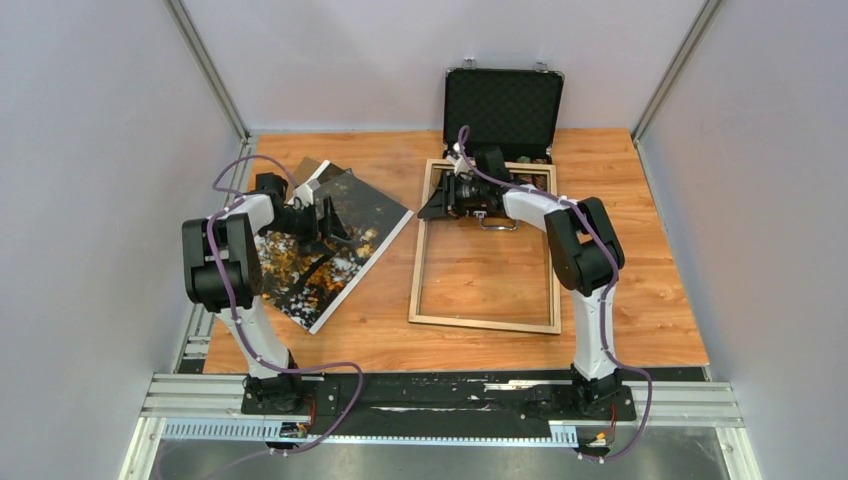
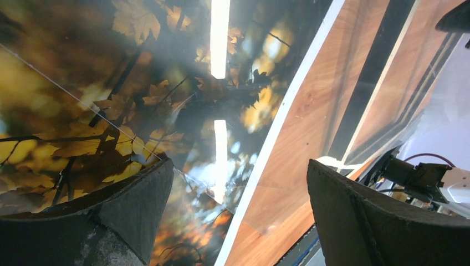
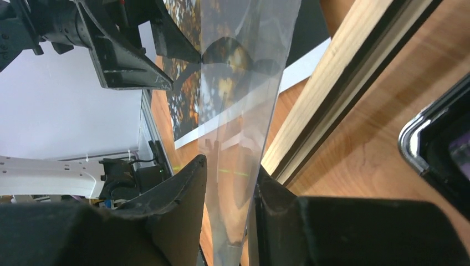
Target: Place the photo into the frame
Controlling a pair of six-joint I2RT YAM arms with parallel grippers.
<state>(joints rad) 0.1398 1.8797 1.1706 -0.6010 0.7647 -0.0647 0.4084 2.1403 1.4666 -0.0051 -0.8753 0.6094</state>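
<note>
The photo [image 1: 320, 262], dark trees with orange leaves, lies slanted on the table's left side and fills much of the left wrist view [image 2: 138, 83]. My left gripper [image 1: 330, 216] hovers over its upper part, open and empty [image 2: 238, 166]. The light wood frame [image 1: 485, 322] lies tilted at the centre right. At its far left corner, outside the rail [image 3: 332, 94], my right gripper [image 1: 436, 205] has its jaws slightly parted [image 3: 231, 166]. A corner of the clear sheet [image 3: 238, 111] stands between them, resting against the right finger and apart from the left one. The sheet reaches back over the photo [image 3: 185, 83].
An open black case [image 1: 503, 105] stands at the back, its lower half under the frame's far end [image 3: 435, 147]. The clear sheet's other corner [image 2: 282, 210] overhangs the photo's white edge onto the wood table. Grey walls enclose three sides.
</note>
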